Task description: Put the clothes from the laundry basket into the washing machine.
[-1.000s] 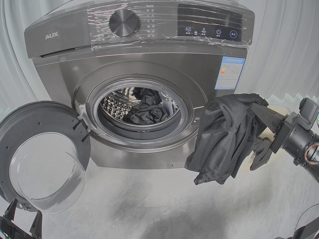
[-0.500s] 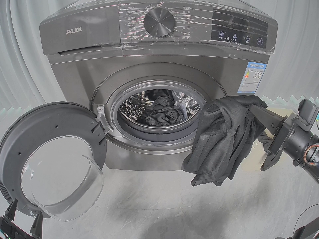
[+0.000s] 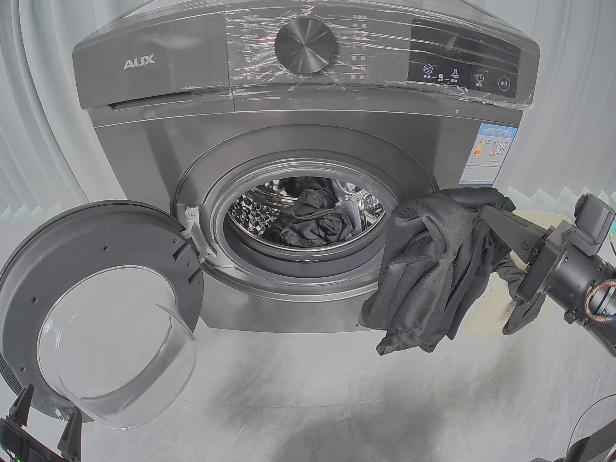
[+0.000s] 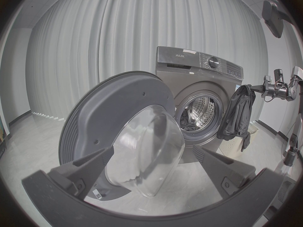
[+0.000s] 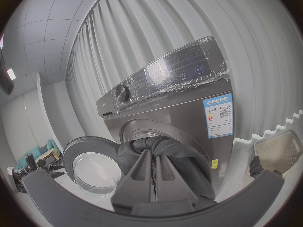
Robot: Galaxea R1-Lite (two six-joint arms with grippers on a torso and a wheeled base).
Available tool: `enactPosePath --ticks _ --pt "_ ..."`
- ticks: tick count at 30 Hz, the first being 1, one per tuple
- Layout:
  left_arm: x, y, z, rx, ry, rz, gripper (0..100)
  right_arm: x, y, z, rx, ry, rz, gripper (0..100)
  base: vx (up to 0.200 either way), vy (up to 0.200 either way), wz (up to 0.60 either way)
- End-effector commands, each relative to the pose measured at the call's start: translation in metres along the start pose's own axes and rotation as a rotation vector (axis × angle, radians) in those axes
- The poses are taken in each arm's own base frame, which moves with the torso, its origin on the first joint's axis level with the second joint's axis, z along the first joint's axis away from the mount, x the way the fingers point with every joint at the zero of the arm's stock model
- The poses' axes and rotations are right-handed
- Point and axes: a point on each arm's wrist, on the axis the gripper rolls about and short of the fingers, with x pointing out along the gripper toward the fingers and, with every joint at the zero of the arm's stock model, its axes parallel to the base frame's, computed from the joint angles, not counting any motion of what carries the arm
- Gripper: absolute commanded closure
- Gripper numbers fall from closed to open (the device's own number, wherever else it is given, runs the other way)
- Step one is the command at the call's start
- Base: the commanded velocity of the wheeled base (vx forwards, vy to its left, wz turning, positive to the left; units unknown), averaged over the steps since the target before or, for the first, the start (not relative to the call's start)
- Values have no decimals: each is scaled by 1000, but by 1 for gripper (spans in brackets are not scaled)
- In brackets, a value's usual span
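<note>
Head view: the washing machine stands at the far centre with its round door swung fully open to the left. The drum contains a bundle of dark clothes lying low against its back wall; the number of pieces in the bundle cannot be told. The laundry basket, cream and perforated, stands on the floor just right of the machine; its contents cannot be determined.

The right gripper is clamped tight on one black garment, fingers pressed together with fabric pinched between them. The garment hangs free, above the floor, just beside the right edge of the drum opening and in front of the basket. The mouth of the drum is unobstructed, and the floor in front of the machine is bare.

The left gripper is low at the near left, beside the open door, fingers spread wide and holding nothing.

Count: one machine, one door, one basket, one held garment, two grippers.
</note>
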Motion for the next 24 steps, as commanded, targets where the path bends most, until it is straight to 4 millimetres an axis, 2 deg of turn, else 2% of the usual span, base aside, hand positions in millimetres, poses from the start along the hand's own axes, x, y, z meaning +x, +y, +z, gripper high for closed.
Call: enactPosePath --ticks 1,16,22,24 --pt "0 0 -4 0 -3 1 0 -1 0 -2 -3 6 1 100 0 0 0" --pt "0 0 -5 10 -3 4 0 -4 1 -11 -6 51 52 100 0 0 0" --pt "0 0 -4 14 -4 4 0 -4 1 -13 -6 59 52 100 0 200 0" --pt "0 0 -5 17 -3 7 0 -4 1 -13 -8 57 53 100 0 0 0"
